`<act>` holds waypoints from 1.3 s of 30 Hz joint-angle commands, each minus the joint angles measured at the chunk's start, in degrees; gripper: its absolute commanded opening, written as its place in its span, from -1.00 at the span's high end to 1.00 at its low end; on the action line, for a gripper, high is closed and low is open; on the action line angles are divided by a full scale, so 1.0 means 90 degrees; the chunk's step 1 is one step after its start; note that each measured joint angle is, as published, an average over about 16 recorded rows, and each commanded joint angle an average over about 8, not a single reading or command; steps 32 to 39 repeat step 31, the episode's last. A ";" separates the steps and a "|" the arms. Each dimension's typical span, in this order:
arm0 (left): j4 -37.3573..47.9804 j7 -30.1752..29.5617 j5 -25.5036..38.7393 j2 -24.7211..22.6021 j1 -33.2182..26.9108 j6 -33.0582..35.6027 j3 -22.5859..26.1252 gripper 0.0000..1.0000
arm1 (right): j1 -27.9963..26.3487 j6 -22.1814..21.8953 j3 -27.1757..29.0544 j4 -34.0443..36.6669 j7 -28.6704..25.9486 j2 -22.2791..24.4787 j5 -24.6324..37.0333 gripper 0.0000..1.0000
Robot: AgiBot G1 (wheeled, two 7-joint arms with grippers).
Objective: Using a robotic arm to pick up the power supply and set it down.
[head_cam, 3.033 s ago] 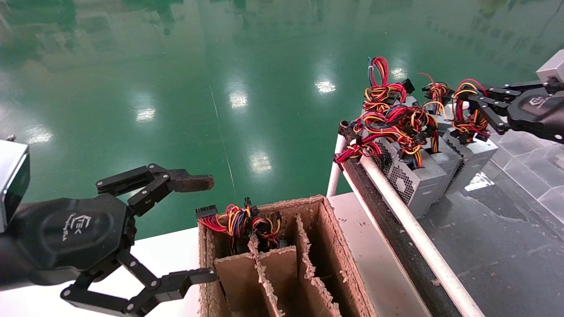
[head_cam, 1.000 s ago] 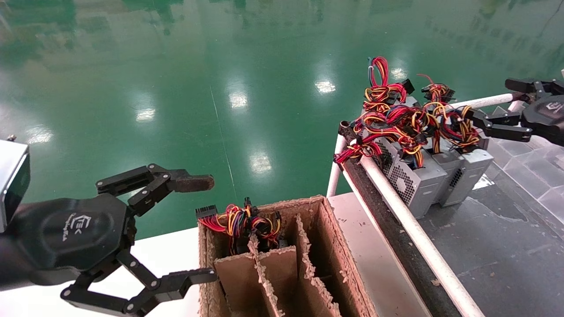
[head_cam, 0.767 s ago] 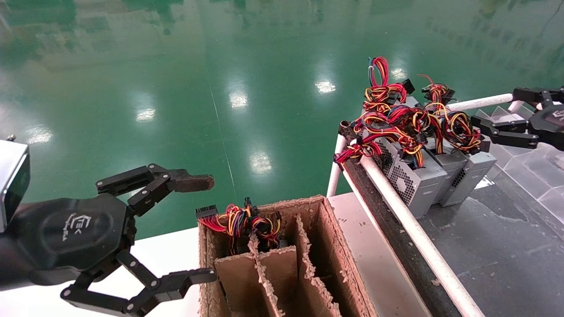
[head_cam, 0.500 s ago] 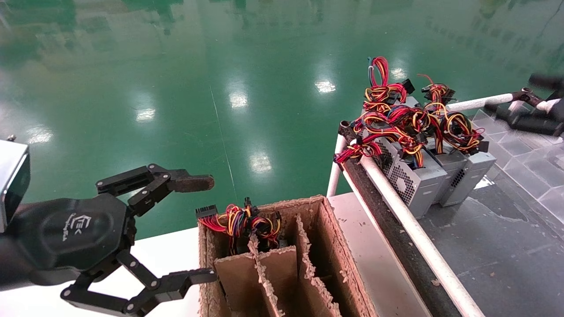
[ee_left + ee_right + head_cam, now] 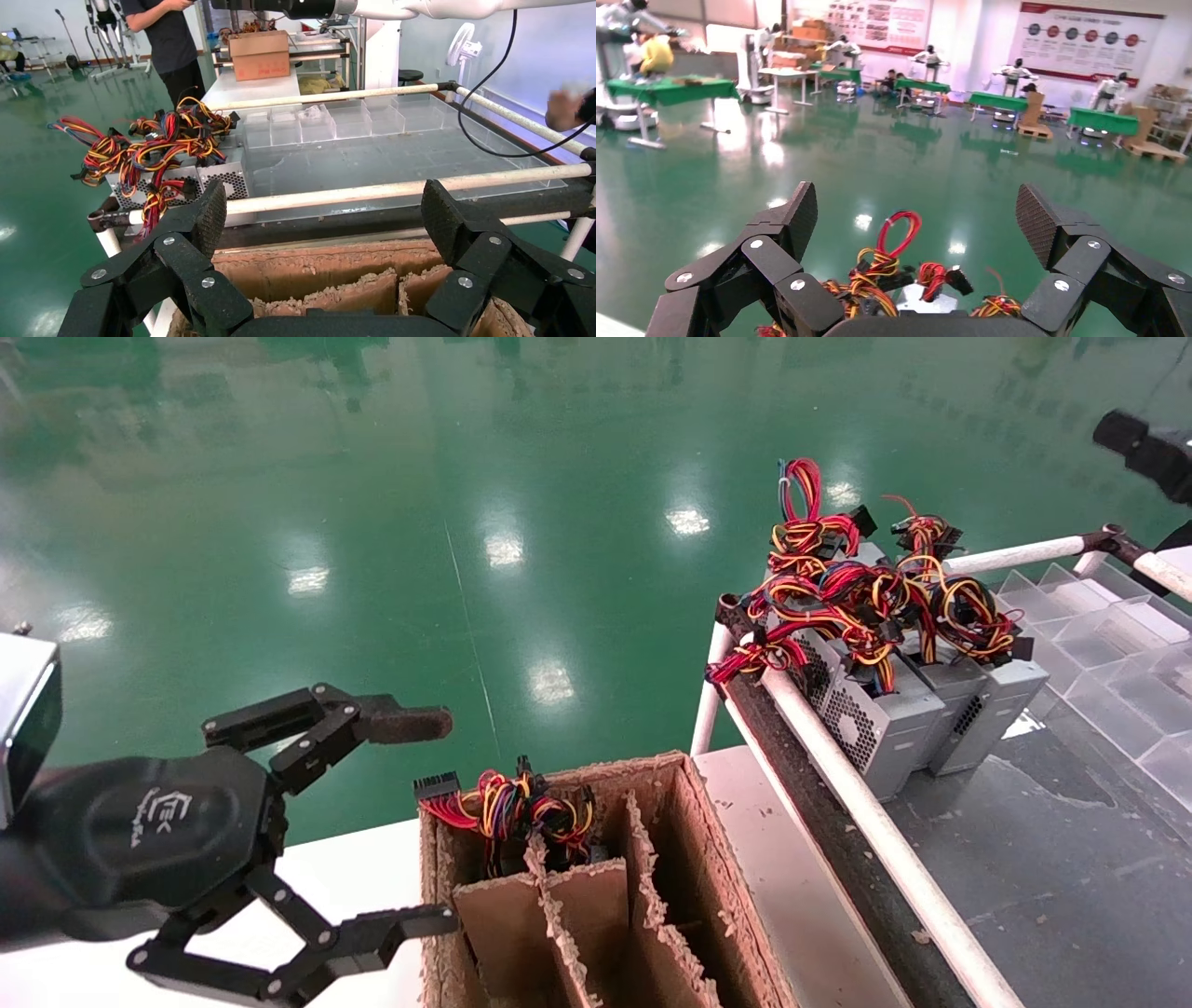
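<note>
I am watching the right gripper [image 5: 916, 232] hanging high at the far right, its fingers spread wide and gripping nothing; in the head view only a dark tip of it [image 5: 1141, 449] is showing at the right edge. Below it, the wire loops of the power supplies are peeking up between its fingers in the right wrist view.

The power supply [image 5: 987, 696] is sitting on the dark tray [image 5: 1071, 859] at the right, as the rightmost of a row of grey metal boxes packed side by side against the white rail [image 5: 875, 831]. Its bundle of red, yellow, orange and black wires [image 5: 973, 617] is resting on top of it, tangled against the neighbouring bundles.

My left gripper [image 5: 424, 822] is idling at the near left over the white table [image 5: 363, 877], fingers wide apart and empty, just beside the cardboard box [image 5: 708, 859]. That box is divided by cardboard partitions, and another unit's wires [image 5: 507, 808], with purple and blue strands among them, are poking out of its far-left compartment. Clear plastic bins [image 5: 1117, 635] are lining the far right of the tray.
</note>
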State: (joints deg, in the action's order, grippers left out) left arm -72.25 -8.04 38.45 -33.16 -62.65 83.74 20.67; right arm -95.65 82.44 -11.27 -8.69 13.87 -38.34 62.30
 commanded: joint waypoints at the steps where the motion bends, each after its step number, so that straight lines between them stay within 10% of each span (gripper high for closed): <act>1: 0.0000 0.0000 0.0000 0.0000 0.0000 0.0000 0.0000 -1.00 | 0.0148 0.0014 -0.0021 -0.0282 -0.0107 0.0014 -0.0089 -1.00; 28: 0.0000 0.0001 -0.0001 0.0000 -0.0001 0.0000 0.0002 -1.00 | 0.2166 0.0207 -0.0302 -0.4124 -0.1565 0.0211 -0.1299 -1.00; 39: 0.0000 0.0001 -0.0001 0.0001 -0.0001 0.0000 0.0002 -1.00 | 0.2278 0.0217 -0.0317 -0.4336 -0.1645 0.0222 -0.1366 -1.00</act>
